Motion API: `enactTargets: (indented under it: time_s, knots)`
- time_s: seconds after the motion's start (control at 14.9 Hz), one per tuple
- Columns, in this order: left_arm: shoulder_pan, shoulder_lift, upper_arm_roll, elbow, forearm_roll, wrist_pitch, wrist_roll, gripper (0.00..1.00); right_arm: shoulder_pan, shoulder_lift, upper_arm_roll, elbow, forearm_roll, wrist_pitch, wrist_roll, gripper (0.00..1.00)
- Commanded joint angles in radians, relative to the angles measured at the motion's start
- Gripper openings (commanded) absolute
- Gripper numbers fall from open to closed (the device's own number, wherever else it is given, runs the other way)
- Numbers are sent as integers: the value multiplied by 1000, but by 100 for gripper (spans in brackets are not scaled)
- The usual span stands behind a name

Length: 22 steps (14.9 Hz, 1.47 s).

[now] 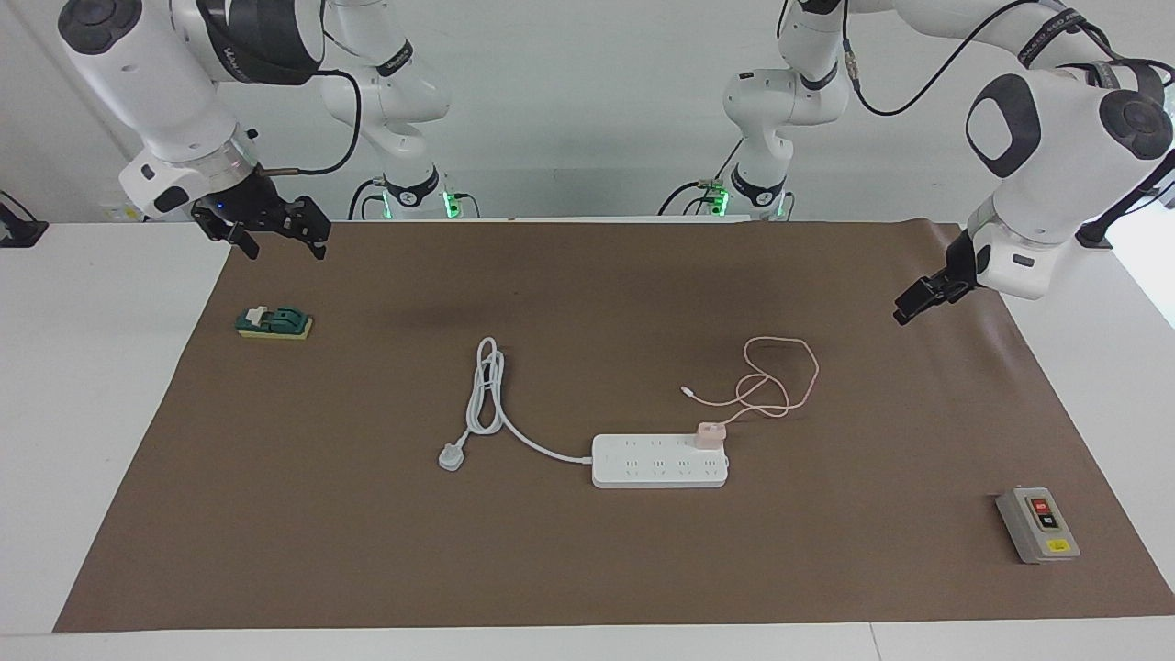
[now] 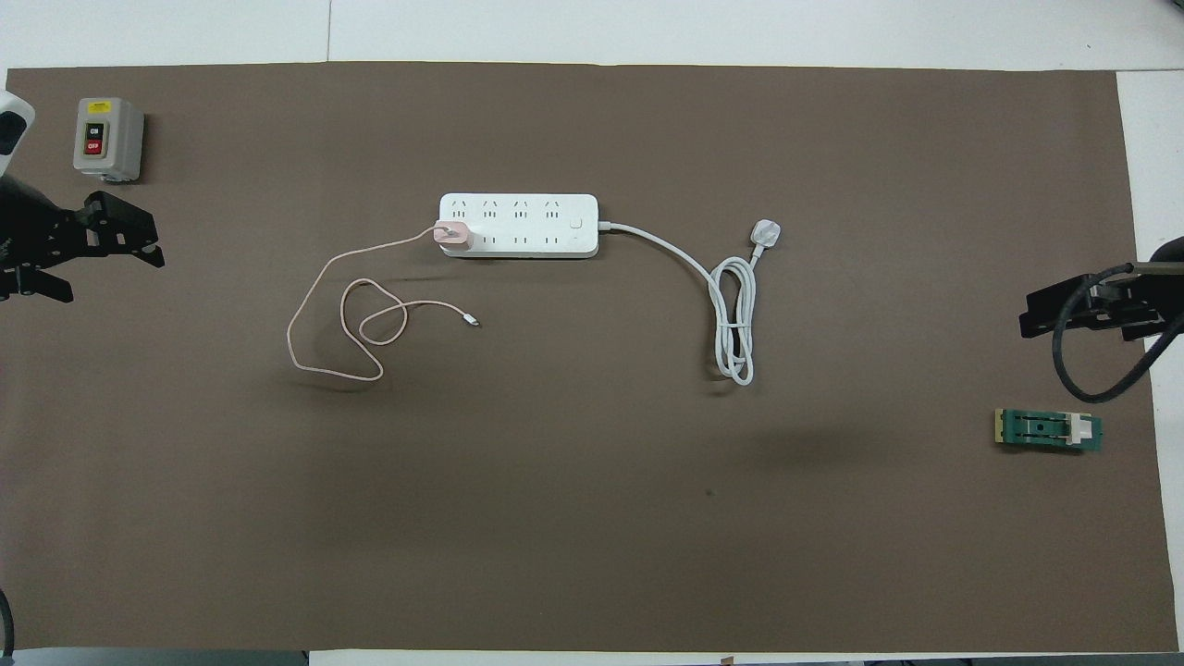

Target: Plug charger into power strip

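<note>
On the brown mat [image 1: 367,551], mid-table, the charger [image 1: 710,435] sits plugged into the power strip [image 1: 659,461] at its left-arm end, while the left gripper [image 1: 927,298] and right gripper [image 1: 275,234] hover open and empty over opposite mat edges.

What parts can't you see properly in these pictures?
- The charger's prongs: hidden in both views, because its pink body sits on the power strip.
- Left claw: partly cut off by the overhead view's edge.
- Words on the grey switch box: too small to read in the facing view.
</note>
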Motion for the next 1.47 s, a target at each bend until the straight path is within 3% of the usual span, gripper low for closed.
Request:
enactTargets:
  time_s: [0.0, 0.47, 0.87, 1.41]
  knots:
    - [-1, -30, -6, -30, 3, 3, 9, 100, -9, -18, 7, -14, -13, -2, 13, 100]
    - [5, -115, -8, -39, -2, -16, 23, 100, -9, -18, 7, -14, -13, -2, 13, 100]
    - [8, -200, -5, -39, 0, -160, 204, 100, -9, -18, 7, -14, -13, -2, 13, 100]
    - [-35, -211, -25, -49, -2, -152, 172, 100, -9, -18, 7, -14, -13, -2, 13, 100]
